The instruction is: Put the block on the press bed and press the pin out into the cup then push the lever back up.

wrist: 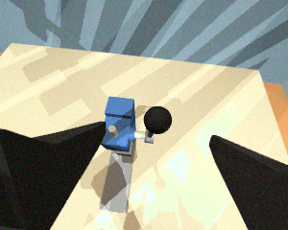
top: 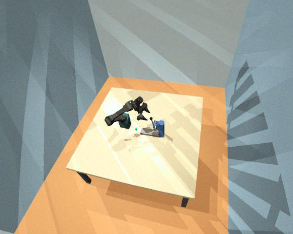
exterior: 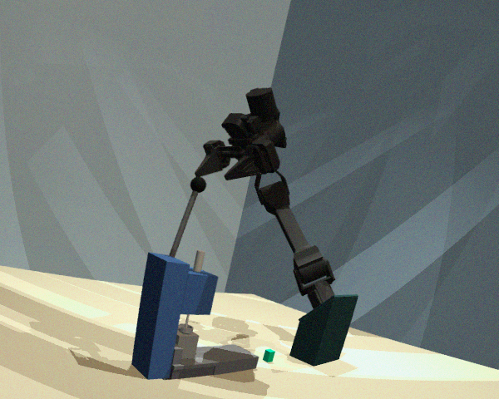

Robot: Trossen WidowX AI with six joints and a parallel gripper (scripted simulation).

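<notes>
The blue press [top: 161,129] [exterior: 155,317] [wrist: 120,107] stands at the end of its grey bed [top: 145,132] [exterior: 237,358] [wrist: 116,192]. The grey block [exterior: 188,345] sits on the bed against the press. A round collar [exterior: 185,328] is on its top, and the thin punch [exterior: 187,321] comes down to it. The pin and the cup cannot be made out. The lever [exterior: 183,225] [top: 151,118] [wrist: 157,120] stands up, leaning toward the arm, with a black ball [exterior: 198,184] on top. My gripper [top: 148,116] [exterior: 211,176] is wide open and empty beside the ball, which shows between the fingers in the wrist view.
A small green cube [top: 136,128] [exterior: 268,355] lies on the table [top: 166,163] between the bed and the dark teal arm base [top: 125,121] [exterior: 316,337]. The light peg [exterior: 199,260] [wrist: 112,130] sticks up from the press head near the lever.
</notes>
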